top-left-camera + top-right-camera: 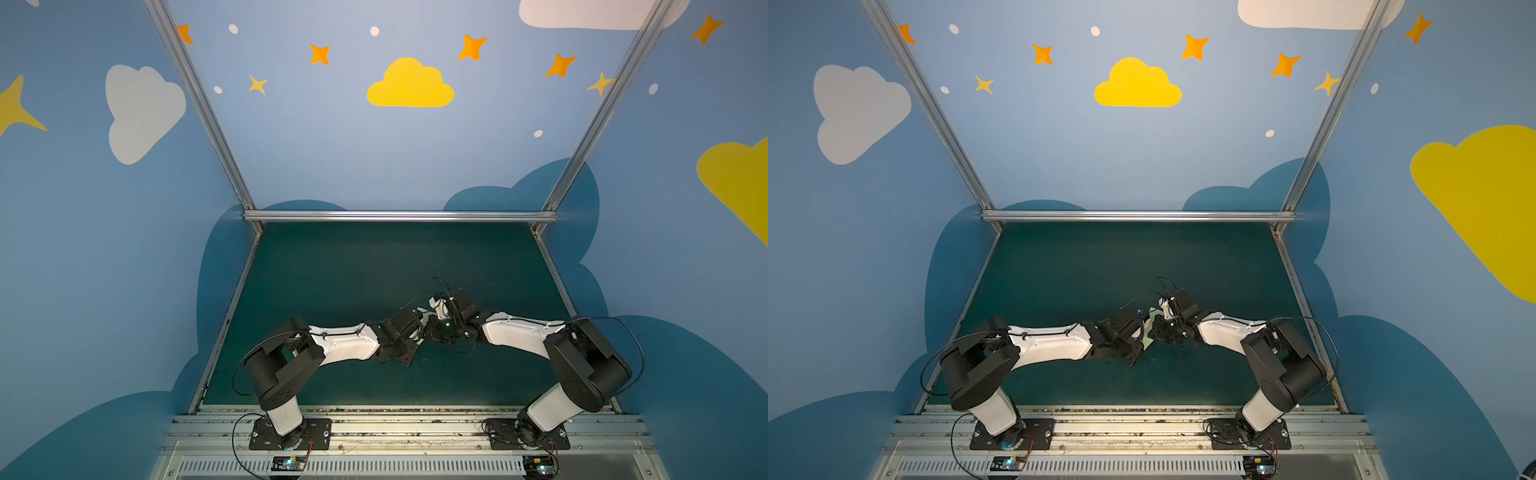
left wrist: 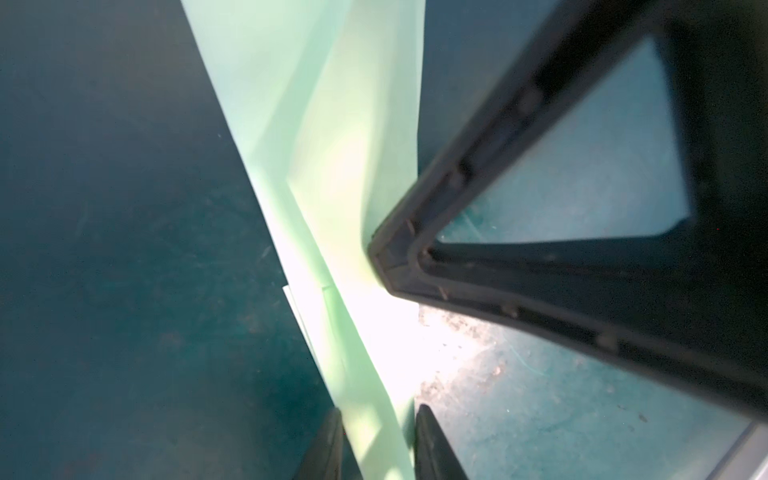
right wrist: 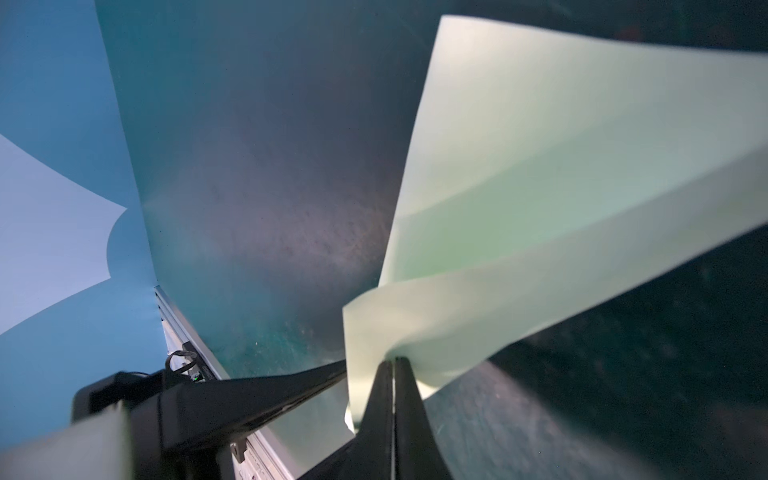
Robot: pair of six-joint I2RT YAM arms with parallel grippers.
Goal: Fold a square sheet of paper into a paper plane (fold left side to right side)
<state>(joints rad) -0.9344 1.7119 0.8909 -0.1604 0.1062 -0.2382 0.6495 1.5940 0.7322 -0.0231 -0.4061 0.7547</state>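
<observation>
A: Pale-green paper (image 3: 540, 166), folded into long creases. Hung over the dark table (image 1: 353, 270), mid-table, between two claws; showed in a top view only as a sliver of paper (image 1: 1148, 340).
B: Grip?
A: At the right claw (image 3: 392, 361), pressed flat together on a paper edge. At the left claw (image 2: 378, 415), stood narrow with paper inside the gap; pinched or merely flanked, could not tell.
B: Best handling?
A: Probably called for squaring the left claw across the crease before any pull; looked liable to skew or tear otherwise.
B: Arms?
A: Reached low and inward from both sides, forearms near level, wrists almost meeting.
</observation>
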